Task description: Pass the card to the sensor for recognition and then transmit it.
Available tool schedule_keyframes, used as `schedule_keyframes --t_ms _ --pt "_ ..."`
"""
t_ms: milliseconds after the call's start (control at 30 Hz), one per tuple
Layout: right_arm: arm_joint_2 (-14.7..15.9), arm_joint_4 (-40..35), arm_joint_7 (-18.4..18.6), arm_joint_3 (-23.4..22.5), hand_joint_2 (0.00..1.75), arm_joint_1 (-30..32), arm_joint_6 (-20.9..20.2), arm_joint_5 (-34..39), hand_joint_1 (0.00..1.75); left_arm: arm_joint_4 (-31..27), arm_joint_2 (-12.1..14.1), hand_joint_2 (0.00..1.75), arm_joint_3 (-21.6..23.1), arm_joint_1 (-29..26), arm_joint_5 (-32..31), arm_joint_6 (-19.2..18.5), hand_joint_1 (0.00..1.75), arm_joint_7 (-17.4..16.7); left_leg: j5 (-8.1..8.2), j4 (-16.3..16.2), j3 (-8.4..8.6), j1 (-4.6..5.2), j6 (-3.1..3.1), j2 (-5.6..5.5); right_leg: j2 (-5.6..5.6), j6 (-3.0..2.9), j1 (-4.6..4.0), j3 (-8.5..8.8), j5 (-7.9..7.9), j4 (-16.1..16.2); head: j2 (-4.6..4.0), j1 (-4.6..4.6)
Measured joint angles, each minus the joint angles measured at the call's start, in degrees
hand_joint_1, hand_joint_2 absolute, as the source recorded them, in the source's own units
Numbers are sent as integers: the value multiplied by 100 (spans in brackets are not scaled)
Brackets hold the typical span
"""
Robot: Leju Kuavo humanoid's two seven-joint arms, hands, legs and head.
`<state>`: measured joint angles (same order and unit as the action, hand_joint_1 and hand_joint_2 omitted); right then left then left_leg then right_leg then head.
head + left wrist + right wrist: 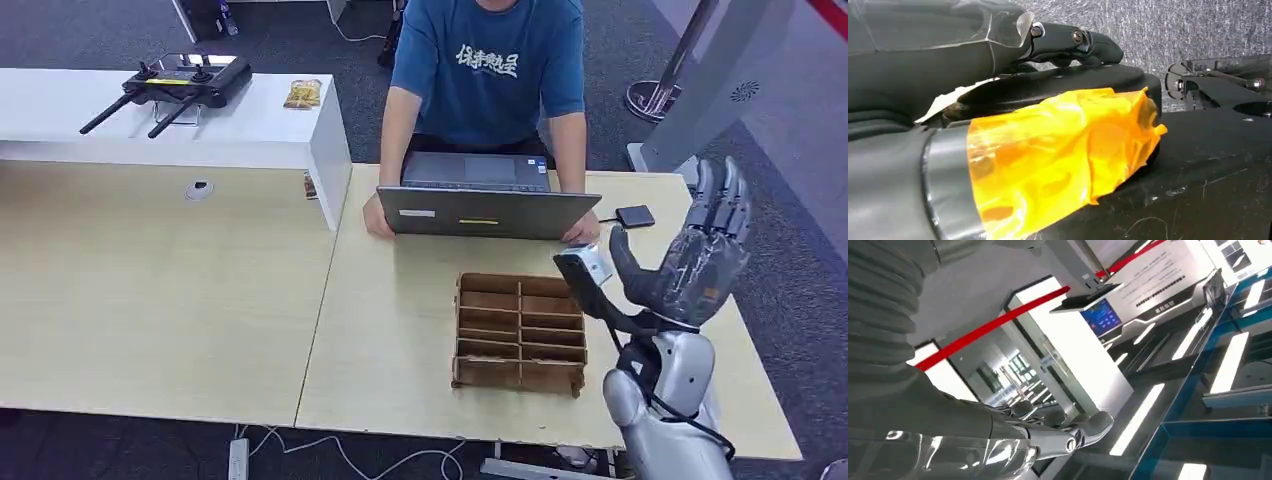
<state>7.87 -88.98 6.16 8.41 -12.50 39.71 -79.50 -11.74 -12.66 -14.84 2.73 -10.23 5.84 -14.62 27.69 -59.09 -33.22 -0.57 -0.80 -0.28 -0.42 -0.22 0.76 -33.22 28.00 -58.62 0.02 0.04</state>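
Right hand (705,250) is raised at the table's (400,330) four o'clock corner, fingers spread, holding nothing. The left hand's (1038,100) state cannot be told from its wrist view. No card can be made out; the slotted wooden rack (520,333) shows none. A card should be light, stiff and slick: pinch its edge.

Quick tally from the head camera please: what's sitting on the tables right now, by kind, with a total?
Laptop: 1
Wooden divided tray: 1
Small dark box beside the laptop: 1
Remote controller with antennas: 1
Snack packet: 1
Round desk grommet: 1
Total: 6
No card visible; the right hand is raised, holding nothing.
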Motion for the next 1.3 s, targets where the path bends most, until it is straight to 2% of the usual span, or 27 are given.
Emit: schedule_keyframes --t_ms 367,1067,1300 --pt "225 -562 59 -164 175 627 2 -354 0 0 -13 0 -92 -21 0 17 0 50 1 0 1 -1 1 1 2 0 -1 0 0 1 -2 0" --pt "229 -1005 330 -127 175 1692 -28 -662 0 0 -90 0 -306 -44 -2 114 0 181 1 1 0 0 1 1 -1 0 0 2 0 0 -2 0" --pt "229 -1018 369 -44 175 1941 -225 -634 0 0 -103 0 -343 -55 -2 149 0 232 1 1 -1 0 1 1 0 0 0 2 0 1 -2 0"
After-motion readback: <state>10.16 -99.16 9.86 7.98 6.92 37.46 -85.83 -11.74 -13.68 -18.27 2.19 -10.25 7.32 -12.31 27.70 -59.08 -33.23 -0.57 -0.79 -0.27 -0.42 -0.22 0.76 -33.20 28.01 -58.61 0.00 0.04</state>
